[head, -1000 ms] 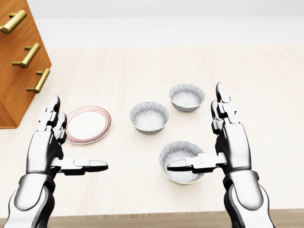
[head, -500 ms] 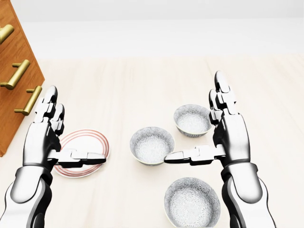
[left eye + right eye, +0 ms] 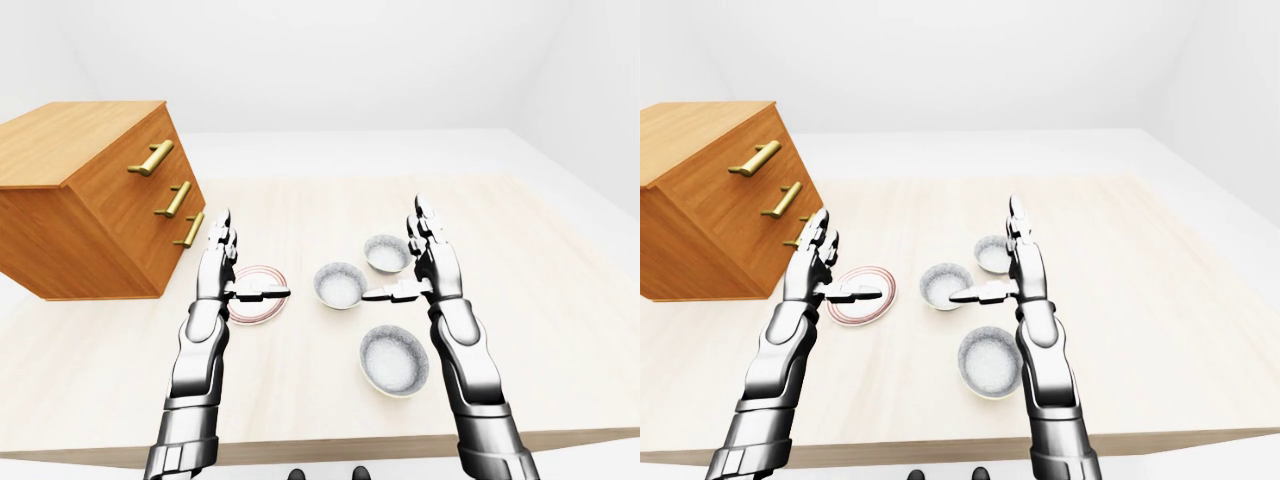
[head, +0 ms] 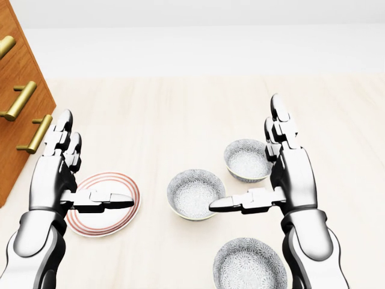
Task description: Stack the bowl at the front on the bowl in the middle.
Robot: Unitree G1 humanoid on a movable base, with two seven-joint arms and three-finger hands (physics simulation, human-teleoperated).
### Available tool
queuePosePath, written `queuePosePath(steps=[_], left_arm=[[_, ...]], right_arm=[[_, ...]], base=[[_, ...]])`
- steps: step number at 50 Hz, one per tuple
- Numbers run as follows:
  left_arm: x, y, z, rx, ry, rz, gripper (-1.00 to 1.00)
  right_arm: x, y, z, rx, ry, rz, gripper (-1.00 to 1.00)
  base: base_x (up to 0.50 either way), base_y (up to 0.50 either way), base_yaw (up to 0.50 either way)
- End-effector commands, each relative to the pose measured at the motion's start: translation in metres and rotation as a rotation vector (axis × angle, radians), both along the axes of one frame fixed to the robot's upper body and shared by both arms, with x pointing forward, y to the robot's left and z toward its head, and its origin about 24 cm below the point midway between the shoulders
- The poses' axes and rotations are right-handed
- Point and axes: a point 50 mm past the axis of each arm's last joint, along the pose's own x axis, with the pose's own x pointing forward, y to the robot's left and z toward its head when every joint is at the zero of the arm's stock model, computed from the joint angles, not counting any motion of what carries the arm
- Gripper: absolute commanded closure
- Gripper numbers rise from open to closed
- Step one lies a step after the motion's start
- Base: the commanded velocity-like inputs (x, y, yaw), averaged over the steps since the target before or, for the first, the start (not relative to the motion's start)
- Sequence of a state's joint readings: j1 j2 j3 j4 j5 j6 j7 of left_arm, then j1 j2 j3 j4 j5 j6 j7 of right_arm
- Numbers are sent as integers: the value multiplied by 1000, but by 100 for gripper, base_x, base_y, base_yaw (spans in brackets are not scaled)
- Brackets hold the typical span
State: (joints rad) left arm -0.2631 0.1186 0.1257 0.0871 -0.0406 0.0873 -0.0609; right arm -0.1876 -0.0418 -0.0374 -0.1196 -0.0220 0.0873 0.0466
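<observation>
Open and empty, the left hand (image 4: 57, 174) and right hand (image 4: 290, 174) are hovering. In the head view, the grey patterned ceramic front bowl (image 4: 249, 265) is sitting at five o'clock from the matching middle bowl (image 4: 194, 192). The right hand should be dropping low and pinching the rim squarely.

Lowest bowl (image 4: 249, 266) sits upright, apart from middle bowl (image 4: 195, 193).

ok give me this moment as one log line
phase: pre-grasp | left hand: open, empty, beside plate | right hand: open, empty, beside middle bowl | front bowl: on table, untouched | stack: not done
</observation>
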Motion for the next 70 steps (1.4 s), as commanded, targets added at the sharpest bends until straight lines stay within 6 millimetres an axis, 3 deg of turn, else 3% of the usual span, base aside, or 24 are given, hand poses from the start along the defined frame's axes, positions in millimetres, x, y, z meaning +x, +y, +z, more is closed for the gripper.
queuePosePath(steps=[1, 11, 14, 18, 24, 36, 51, 70], left_arm=[[0, 0, -1, -1, 6, 1, -100], [0, 1, 2, -1, -8, 1, -100], [-1, 1, 2, -1, -10, 1, -100], [-2, 0, 5, 3, -22, -1, -100], [-1, 1, 4, 3, -17, 0, -100], [1, 3, -3, 5, 17, 4, -100], [0, 6, -8, -2, 36, 13, -100], [2, 7, -7, -11, 35, 18, -100]], right_arm=[[-1, -1, -5, -34, 18, 0, -100], [1, -2, -3, -13, 14, -12, -100], [7, -6, -11, -112, 52, -52, -100], [26, -11, -18, -324, 86, -90, -100], [62, -9, -3, -596, -8, -82, -100], [108, -22, -7, -953, 139, -164, -100], [116, -43, -9, -1303, 163, -239, -100], [113, -12, -30, -1424, 179, -92, -100]], base=[[0, 0, 0], [0, 0, 0], [0, 0, 0], [0, 0, 0], [0, 0, 0], [0, 0, 0], [0, 0, 0], [0, 0, 0]])
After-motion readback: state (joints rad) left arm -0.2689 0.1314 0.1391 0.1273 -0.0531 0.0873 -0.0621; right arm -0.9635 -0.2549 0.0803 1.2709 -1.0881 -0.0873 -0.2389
